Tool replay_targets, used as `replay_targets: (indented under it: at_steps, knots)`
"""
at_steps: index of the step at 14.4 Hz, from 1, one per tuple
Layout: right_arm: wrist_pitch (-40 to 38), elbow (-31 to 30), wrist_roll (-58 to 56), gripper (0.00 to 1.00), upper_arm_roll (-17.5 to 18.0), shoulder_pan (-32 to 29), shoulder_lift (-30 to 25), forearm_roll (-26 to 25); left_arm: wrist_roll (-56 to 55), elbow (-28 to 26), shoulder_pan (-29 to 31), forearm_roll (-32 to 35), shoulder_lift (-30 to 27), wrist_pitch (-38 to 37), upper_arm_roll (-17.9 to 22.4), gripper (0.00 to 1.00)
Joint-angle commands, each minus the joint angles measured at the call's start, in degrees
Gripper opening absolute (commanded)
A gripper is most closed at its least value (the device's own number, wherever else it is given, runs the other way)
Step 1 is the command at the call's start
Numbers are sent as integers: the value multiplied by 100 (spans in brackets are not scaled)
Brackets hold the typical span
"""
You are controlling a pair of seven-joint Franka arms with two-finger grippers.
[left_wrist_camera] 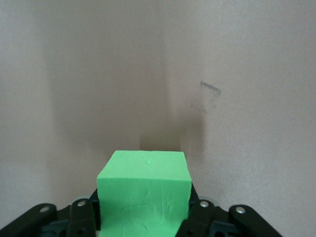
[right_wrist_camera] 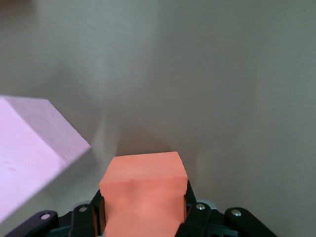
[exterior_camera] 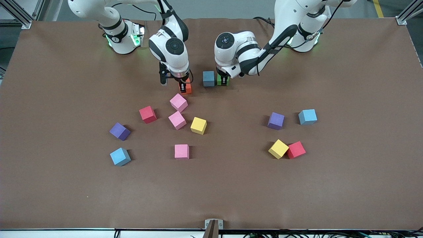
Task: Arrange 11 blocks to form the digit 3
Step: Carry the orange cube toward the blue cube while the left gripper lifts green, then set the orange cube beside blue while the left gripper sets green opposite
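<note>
Both fingers (exterior_camera: 223,80) (exterior_camera: 183,86) half-hide their clamped green block (left_wrist_camera: 144,195) and orange block (right_wrist_camera: 144,195).

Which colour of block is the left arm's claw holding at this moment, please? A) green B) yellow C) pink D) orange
A: the left wrist view shows the left claw shut on the green block, and in the front view that block sits beside a blue block; the orange block is in the right claw.
</note>
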Motion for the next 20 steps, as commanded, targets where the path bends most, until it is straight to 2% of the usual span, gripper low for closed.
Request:
replay_targets:
  at_steps: [1,13,14,15,17,20]
  knots:
    - [27,-36,561,0,-2,213,-81,182,-1432,126,-115,193,36,59,-14,32]
    - [27,201,1134,0,7,556,-11,252,-1432,276,-229,211,273,59,56,32]
    - [27,201,1134,0,7,565,15,252,-1432,276,-229,219,273,59,56,37]
    - [35,210,1134,0,7,574,51,252,-1415,276,-229,228,273,59,56,47]
    - [36,236,1142,0,7,609,121,252,-1379,285,-212,350,264,41,56,100]
    - [36,315,1177,0,7,653,182,252,-1344,267,-159,378,203,-2,47,100]
